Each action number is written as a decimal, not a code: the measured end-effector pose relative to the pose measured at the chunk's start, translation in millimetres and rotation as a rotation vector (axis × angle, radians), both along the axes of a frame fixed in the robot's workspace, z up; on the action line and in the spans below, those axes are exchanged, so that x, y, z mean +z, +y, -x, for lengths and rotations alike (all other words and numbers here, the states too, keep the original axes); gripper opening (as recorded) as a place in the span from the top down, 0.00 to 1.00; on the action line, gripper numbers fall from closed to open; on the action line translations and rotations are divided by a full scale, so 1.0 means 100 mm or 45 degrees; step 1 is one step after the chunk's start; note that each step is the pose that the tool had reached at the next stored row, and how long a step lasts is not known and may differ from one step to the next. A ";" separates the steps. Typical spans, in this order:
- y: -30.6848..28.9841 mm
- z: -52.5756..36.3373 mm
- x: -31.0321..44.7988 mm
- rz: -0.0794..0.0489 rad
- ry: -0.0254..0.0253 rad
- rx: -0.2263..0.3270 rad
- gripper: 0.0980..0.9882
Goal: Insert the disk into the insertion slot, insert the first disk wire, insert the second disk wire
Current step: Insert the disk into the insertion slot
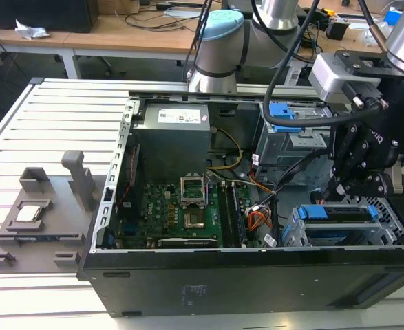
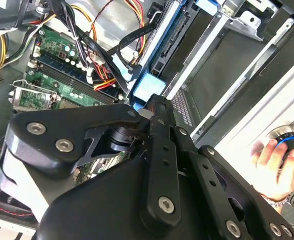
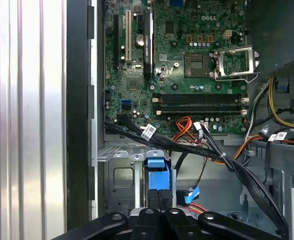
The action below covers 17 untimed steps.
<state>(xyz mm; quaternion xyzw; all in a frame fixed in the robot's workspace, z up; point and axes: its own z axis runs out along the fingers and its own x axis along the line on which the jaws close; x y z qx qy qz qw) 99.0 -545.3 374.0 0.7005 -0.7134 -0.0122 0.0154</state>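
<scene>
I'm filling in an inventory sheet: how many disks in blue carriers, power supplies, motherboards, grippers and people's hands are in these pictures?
Disk in blue carrier: 1
Power supply: 1
Motherboard: 1
Gripper: 1
Person's hand: 1
Total: 5

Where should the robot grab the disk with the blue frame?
Probably best by the blue carrier at the disk's end, coming from above through the open computer case: the drive cage's metal walls cover its sides, and the gripper hangs just above.
</scene>
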 end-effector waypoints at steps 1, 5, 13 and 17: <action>0.000 0.000 -0.001 0.000 0.0000 0.000 0.99; 0.028 -0.077 -0.002 0.000 0.0000 0.000 0.99; 0.122 -0.265 -0.003 0.000 0.0004 0.000 0.99; 0.139 -0.320 -0.014 0.000 0.0010 0.000 0.99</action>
